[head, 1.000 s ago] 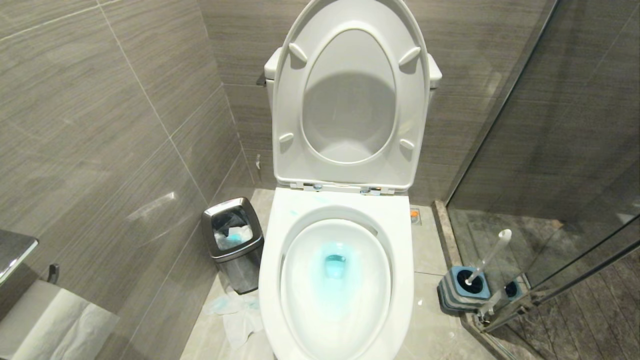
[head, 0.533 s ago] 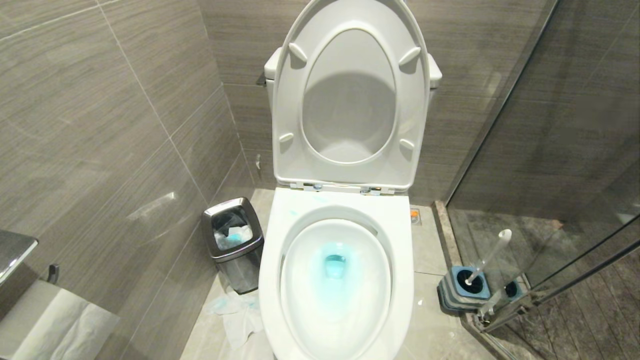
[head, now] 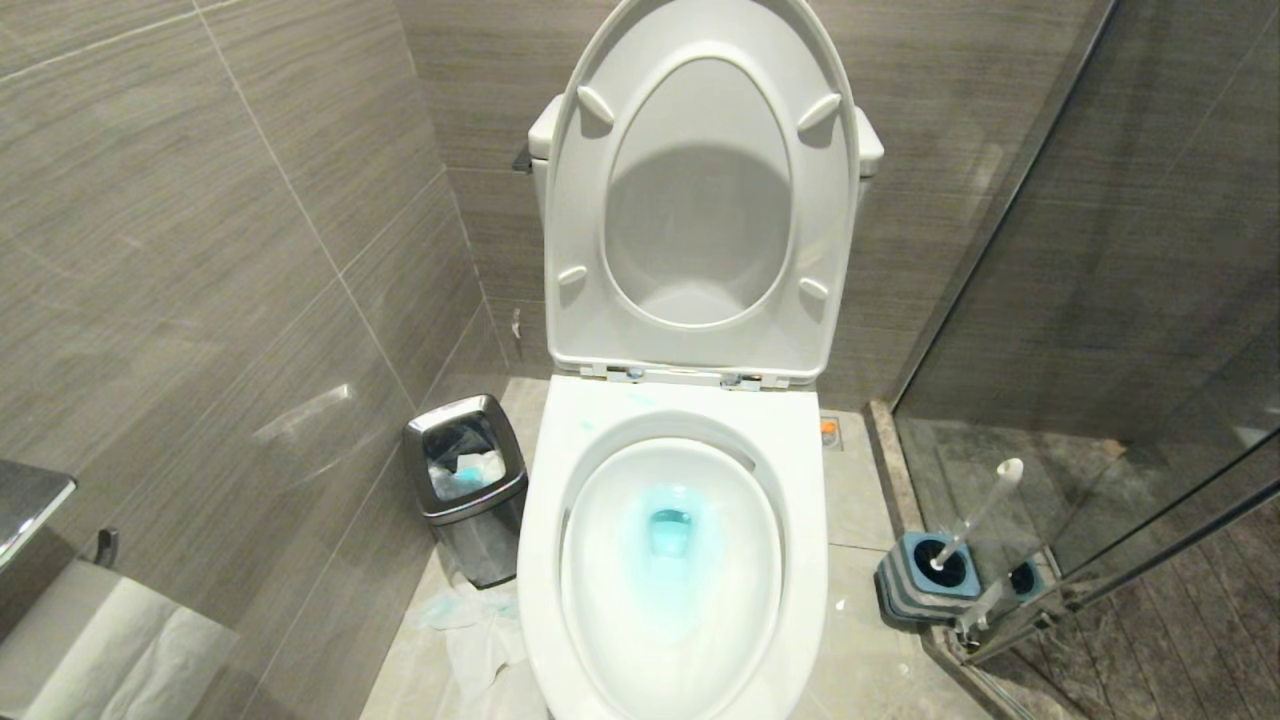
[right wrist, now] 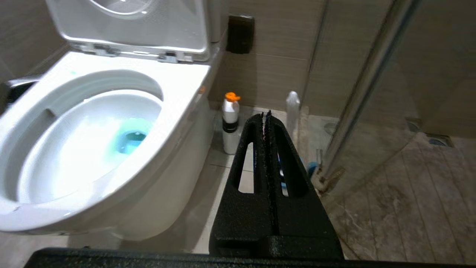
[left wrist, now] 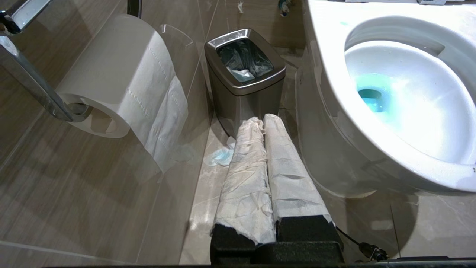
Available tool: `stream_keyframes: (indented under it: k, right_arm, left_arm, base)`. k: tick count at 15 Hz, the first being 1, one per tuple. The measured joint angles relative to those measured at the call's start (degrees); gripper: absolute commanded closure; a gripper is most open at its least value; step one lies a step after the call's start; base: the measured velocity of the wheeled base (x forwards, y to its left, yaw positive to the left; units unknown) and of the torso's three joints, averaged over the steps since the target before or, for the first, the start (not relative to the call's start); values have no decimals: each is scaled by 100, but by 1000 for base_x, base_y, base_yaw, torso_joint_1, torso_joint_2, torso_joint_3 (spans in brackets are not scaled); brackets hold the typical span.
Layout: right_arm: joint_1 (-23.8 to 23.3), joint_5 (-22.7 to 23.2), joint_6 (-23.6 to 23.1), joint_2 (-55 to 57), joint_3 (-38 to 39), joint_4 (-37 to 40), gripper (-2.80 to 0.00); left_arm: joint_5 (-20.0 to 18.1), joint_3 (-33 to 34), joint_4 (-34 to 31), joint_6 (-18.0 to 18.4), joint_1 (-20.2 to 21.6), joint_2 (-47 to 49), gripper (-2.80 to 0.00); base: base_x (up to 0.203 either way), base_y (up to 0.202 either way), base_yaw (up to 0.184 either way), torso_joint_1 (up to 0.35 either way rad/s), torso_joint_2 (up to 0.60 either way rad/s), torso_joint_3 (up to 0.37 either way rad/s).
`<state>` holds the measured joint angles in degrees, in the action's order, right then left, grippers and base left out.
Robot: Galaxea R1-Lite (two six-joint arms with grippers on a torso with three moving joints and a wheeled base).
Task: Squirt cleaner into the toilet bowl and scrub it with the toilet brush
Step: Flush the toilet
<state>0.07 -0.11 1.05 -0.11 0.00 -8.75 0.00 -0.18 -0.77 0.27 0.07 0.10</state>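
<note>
The floor (head: pixel 850 500) is grey tile. On it stand the toilet bowl (head: pixel 560 520), a steel bin (head: pixel 470 520) at its left, crumpled paper (head: pixel 470 630), and a striped brush holder (head: pixel 915 590) at lower right.

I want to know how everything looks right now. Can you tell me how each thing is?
toilet lid: up
toilet bowl: water tinted blue
toilet brush: standing tilted in its holder
waste bin: open, paper inside
left pincer: shut, wrapped in paper
right pincer: shut, empty
</note>
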Motion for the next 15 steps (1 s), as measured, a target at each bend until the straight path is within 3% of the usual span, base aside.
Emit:
stream_keyframes:
  k: [5,11,15]
  right_arm:
    - [0,-51,-31,1,0,873,0]
    - [0,95,-755,1,0,913,0]
    - [0,96,-774,1,0,910,0]
  left_arm:
    - [0,0,-2,-1,0,0,0]
    - [0,0,-2,-3,0,0,0]
    - [0,0,0,-1,0,0,0]
  base:
    - [0,0,0,0,0,0]
    - [0,0,0,0,0,0]
    - [0,0,0,0,0,0]
